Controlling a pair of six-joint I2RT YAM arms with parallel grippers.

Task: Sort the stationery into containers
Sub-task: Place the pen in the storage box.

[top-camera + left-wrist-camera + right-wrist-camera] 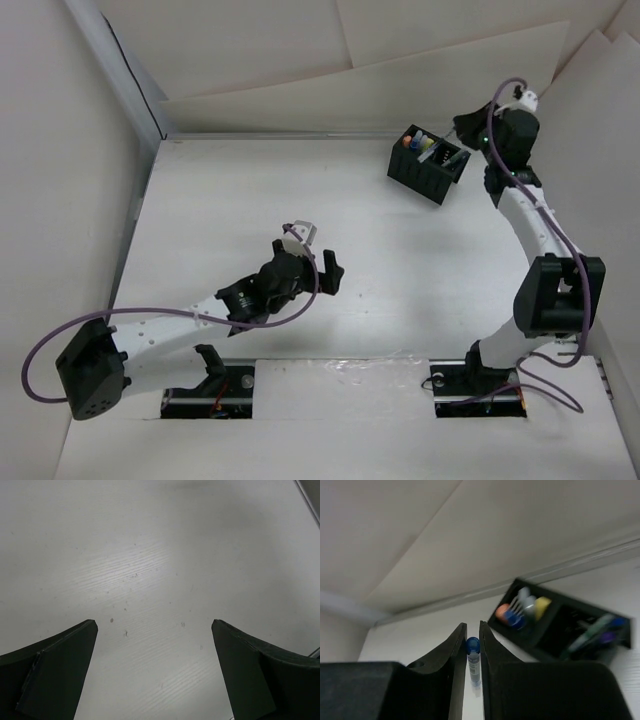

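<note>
We've got the blue-capped pen (473, 662) pinched between the near-shut fingers of the right gripper (472, 630), just beside the far right corner of the black organiser box (425, 175), which sits at the far right of the desk (250, 200). Here's our worry: the hold is on a thin, slick barrel, so the pen could slip or swing, then clip the rim or the standing pens (522, 611) crowding one compartment and bounce out onto the desk. The left gripper (155, 625) hangs wide open and empty over mid-desk, so it poses no risk.
</note>
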